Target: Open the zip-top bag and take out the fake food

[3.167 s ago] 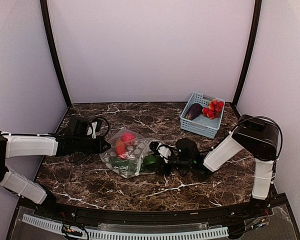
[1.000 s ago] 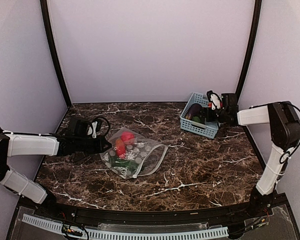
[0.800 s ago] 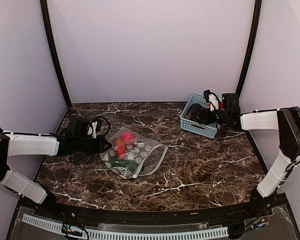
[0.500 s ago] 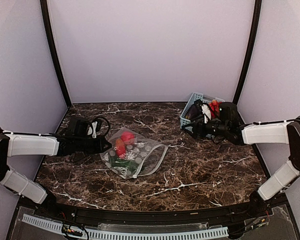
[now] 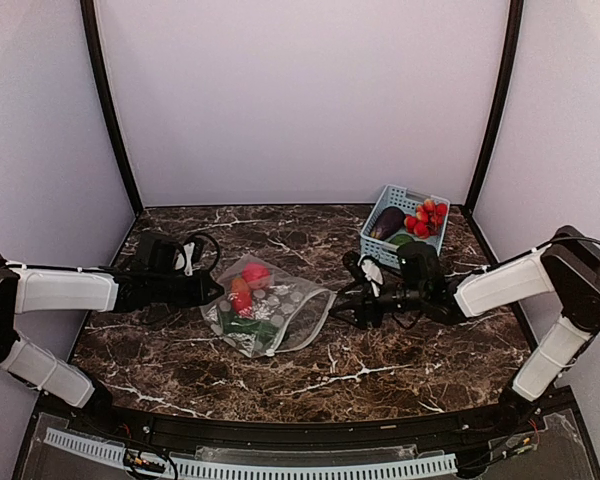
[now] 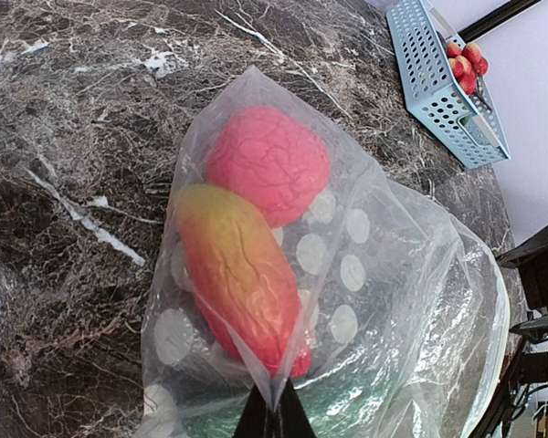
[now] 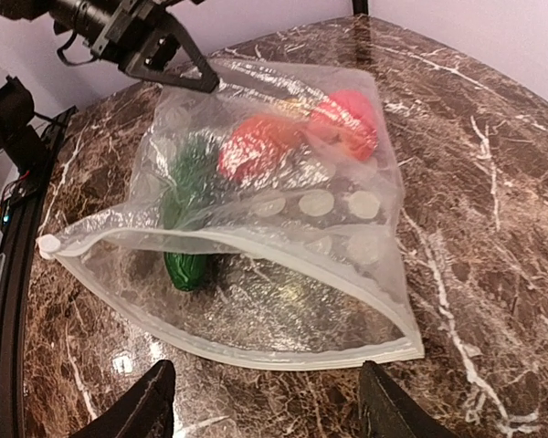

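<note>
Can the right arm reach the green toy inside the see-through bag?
Probably yes. The clear dotted plastic bag gapes open toward the open right hand, the left hand pinches its far end, and the dark green plastic toy lies just inside.

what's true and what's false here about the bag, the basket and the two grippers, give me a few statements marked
1. The zip-top bag has its mouth open. True.
2. The left gripper is open, clear of the bag. False: it is shut on the bag's edge.
3. The eggplant lies in the basket. True.
4. The right gripper holds a green piece. False: its jaws are open and empty, facing the bag's mouth.
5. The bag is empty. False: fake food lies inside.
</note>
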You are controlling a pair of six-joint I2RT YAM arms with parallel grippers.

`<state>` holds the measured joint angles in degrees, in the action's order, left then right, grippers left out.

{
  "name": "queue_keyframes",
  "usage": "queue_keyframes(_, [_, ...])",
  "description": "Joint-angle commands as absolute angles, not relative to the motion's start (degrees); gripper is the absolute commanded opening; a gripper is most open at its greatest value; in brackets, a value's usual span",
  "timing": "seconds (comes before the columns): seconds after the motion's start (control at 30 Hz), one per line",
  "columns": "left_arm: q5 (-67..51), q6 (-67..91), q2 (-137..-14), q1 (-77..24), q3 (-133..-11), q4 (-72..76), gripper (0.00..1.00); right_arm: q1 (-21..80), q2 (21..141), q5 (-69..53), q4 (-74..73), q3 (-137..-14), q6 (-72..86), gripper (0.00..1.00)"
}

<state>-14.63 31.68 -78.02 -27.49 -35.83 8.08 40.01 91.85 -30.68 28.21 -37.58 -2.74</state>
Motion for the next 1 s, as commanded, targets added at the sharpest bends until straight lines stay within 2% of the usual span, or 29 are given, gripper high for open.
queue_keyframes(0.0, [-15.6, 31.8, -77.8, -27.1, -35.4, 8.6, 0.01, 43.0, 95.9, -29.7, 33.6, -38.9, -4.7, 0.64])
queue_keyframes(0.47, [-15.8, 31.6, -77.5, -27.1, -35.7, 8.3, 0.01, 48.7, 109.5, -29.3, 35.5, -49.7, -9.2, 0.55])
queue_keyframes(0.97, [-15.8, 31.8, -77.7, -27.1, -35.1, 8.9, 0.01, 53.3, 119.0, -30.1, 33.9, -57.6, -12.1, 0.52])
